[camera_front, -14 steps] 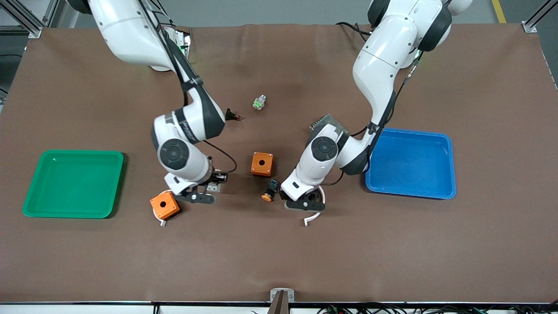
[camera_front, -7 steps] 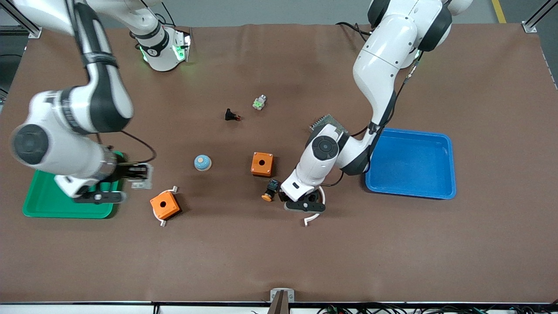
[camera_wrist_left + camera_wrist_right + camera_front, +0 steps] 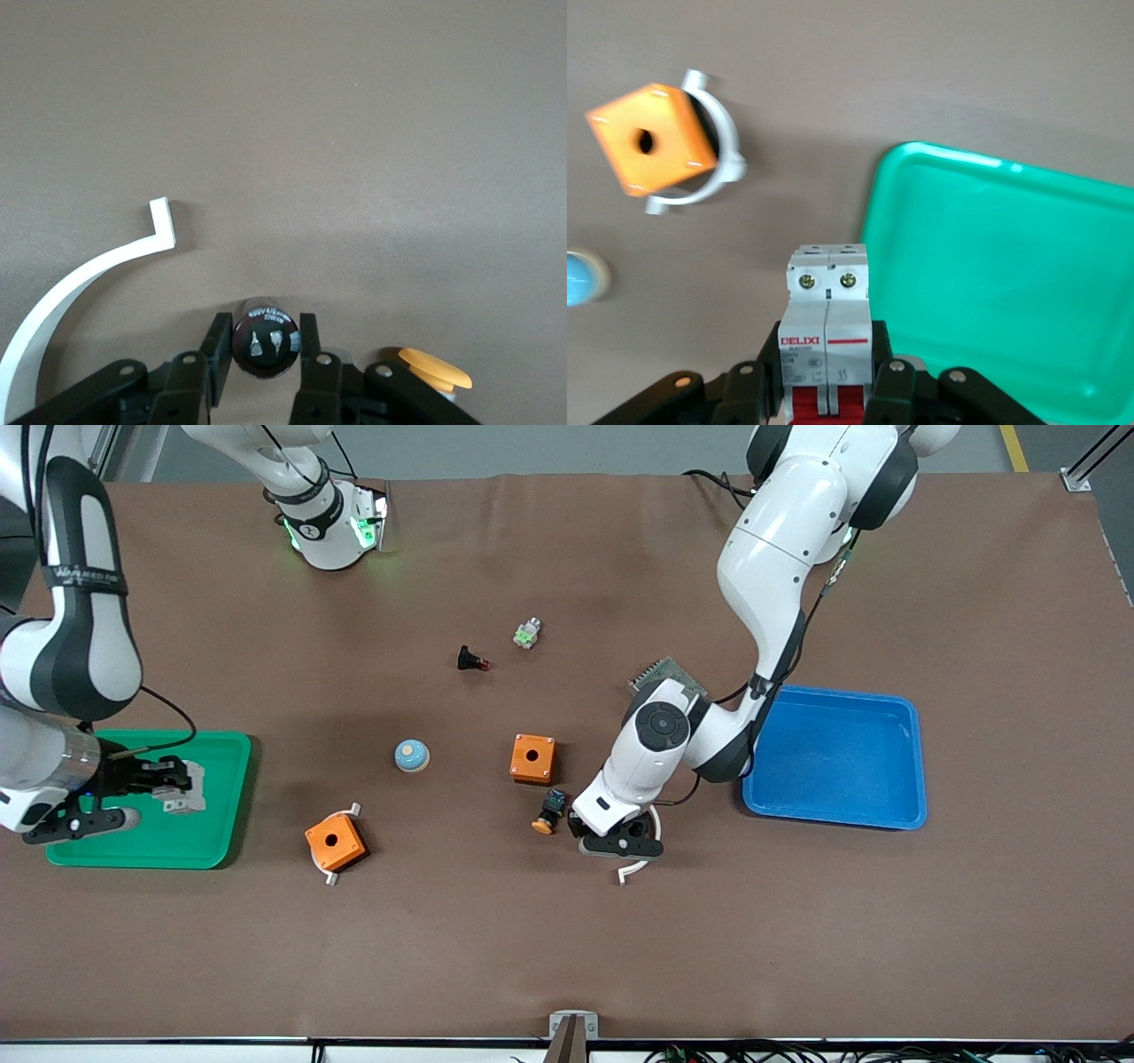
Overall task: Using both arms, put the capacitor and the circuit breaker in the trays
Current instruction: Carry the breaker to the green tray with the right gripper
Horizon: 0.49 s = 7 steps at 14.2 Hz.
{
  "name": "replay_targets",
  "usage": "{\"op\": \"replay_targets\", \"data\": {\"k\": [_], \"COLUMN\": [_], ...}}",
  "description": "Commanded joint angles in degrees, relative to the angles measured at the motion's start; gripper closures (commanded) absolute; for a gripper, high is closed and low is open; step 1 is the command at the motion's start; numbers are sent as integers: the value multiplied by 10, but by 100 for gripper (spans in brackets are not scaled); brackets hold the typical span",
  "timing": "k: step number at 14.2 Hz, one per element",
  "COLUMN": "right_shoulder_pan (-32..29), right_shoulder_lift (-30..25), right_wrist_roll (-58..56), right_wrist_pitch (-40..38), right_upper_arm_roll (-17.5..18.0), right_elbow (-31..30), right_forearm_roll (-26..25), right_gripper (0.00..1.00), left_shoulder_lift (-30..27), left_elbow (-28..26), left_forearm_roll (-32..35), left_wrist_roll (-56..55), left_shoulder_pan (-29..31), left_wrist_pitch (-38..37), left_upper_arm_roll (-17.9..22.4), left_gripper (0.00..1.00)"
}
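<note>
Right end effector gripping circuit breaker over green tray; left end effector clamping capacitor near surface's middle; two orange boxes.

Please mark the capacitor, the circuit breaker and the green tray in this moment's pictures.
capacitor [image 3: 267, 338]: left wrist view, on its dark labelled body between the left arm's jaws.
circuit breaker [image 3: 827, 323]: right wrist view, on its white face near the DELIXI label.
green tray [image 3: 213, 797]: front view, on bare floor near its rim.
</note>
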Motion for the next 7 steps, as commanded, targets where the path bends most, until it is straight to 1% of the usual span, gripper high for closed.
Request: {"op": "replay_targets", "data": {"k": [1,3,5,7], "right_shoulder_pan": [-43,-56,-68,-74], "right_shoulder_lift": [-7,16,47,70], "right_wrist_roll": [-63,-78,-95,-106], "right_wrist_pitch": [85,96,119,128], "right_upper_arm_roll": [13,13,13,13], "right_elbow": [-64,-66,-66,-63], "right_forearm_roll": [-8,-8,-9,-10], "right_gripper": [99,99,99,98], "left_shoulder_lift": [-1,-24,-55,-92], "left_elbow": [11,9,8,-9], "left_forearm_roll": [-1,-2,-2,1], "left_wrist_roll": [-18,-21,-18,-13], "left_shoulder_pan": [-10,-5,8,36], "left_wrist_pitch": [-2,-45,-117,-160], "left_upper_arm_roll": [12,12,20,18], "left_gripper": [88,98,100,100]}}
